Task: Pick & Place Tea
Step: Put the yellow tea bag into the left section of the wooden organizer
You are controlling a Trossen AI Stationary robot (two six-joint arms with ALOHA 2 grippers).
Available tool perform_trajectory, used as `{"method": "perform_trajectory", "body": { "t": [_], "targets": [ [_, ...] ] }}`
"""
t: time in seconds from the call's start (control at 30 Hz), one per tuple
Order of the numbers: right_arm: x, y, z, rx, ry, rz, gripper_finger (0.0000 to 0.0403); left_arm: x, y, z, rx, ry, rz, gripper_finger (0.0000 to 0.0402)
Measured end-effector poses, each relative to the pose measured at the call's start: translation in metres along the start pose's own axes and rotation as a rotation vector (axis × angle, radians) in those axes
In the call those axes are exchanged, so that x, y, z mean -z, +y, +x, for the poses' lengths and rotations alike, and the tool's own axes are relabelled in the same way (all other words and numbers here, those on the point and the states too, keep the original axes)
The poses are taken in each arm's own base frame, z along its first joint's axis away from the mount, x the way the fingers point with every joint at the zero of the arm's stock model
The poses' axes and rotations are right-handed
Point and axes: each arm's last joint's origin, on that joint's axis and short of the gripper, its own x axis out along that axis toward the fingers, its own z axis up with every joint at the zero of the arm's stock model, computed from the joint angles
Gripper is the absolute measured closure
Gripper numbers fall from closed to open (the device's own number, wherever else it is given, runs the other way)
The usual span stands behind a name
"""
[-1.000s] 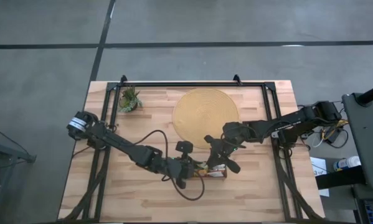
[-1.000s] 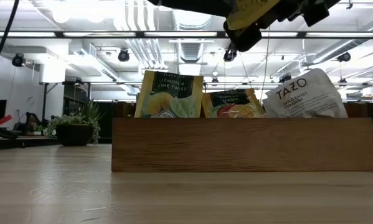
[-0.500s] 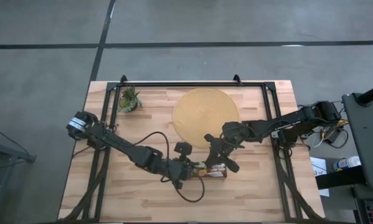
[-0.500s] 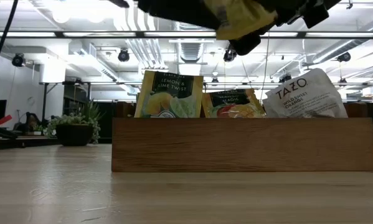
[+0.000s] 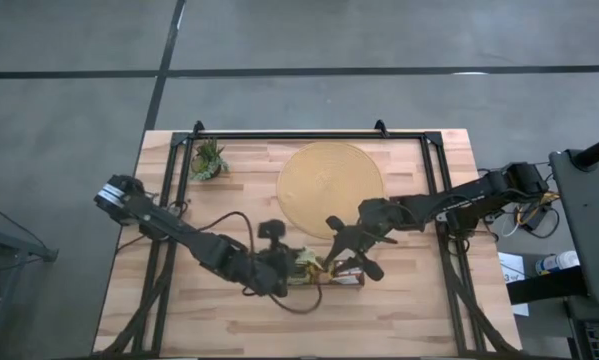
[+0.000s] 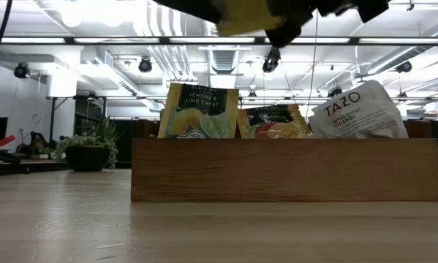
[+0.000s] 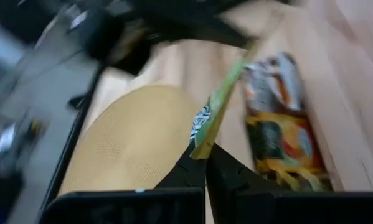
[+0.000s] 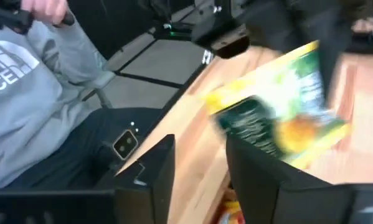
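My left gripper is shut on a yellow-green tea sachet, above the left part of the dark brown tray. The same sachet shows blurred at the top of the low view and past my right gripper's fingers. My right gripper hangs open over the tray with nothing between its fingers. More sachets stand on edge in the tray: a lemon-lime one, a dark one and a white one. Behind the tray lies the round mat. My left gripper pinches the sachet by one corner between its two fingertips. The fingers come from the table's left, slanting down. The sachet sticks out beyond them, seen edge-on, lifted clear of the tray and the table.
A small green plant stands at the far left corner. A black frame runs along the table's far edge and sides. A person in a grey sweatshirt sits beyond the table. Bare wood lies near the front edge.
My right gripper has opened and let go of the yellow-green sachet. My left gripper, shut on it, has carried it toward the table's left edge and slightly up, away from my right gripper, with its wrist turning.
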Motion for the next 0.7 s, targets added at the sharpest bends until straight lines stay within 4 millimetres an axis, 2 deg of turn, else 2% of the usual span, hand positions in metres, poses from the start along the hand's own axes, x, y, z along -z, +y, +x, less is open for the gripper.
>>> {"method": "perform_trajectory", "body": {
  "t": [0.17, 0.23, 0.37, 0.43, 0.6, 0.7],
  "targets": [
    [-0.015, 0.014, 0.003, 0.116, 0.0, -0.106, 0.0232, -0.004, 0.018, -0.022, -0.092, -0.021, -0.292, 0.0401],
    [-0.023, 0.022, 0.004, 0.231, 0.029, -0.169, 0.0223, -0.004, 0.017, -0.026, -0.094, -0.029, -0.312, 0.0401],
    [-0.027, 0.036, 0.005, 0.573, 0.15, -0.238, 0.0211, -0.003, 0.011, -0.024, -0.08, -0.03, -0.281, 0.0401],
    [-0.03, 0.046, 0.006, 0.689, 0.169, -0.277, 0.0208, -0.004, 0.011, -0.024, -0.08, -0.039, -0.281, 0.0401],
    [-0.042, 0.067, 0.008, 0.741, 0.107, -0.336, 0.0207, -0.006, 0.012, -0.024, -0.099, -0.056, -0.295, 0.0401],
    [-0.043, 0.072, 0.008, 0.74, 0.101, -0.347, 0.0208, -0.006, 0.012, -0.024, -0.104, -0.063, -0.302, 0.0401]
  ]
}}
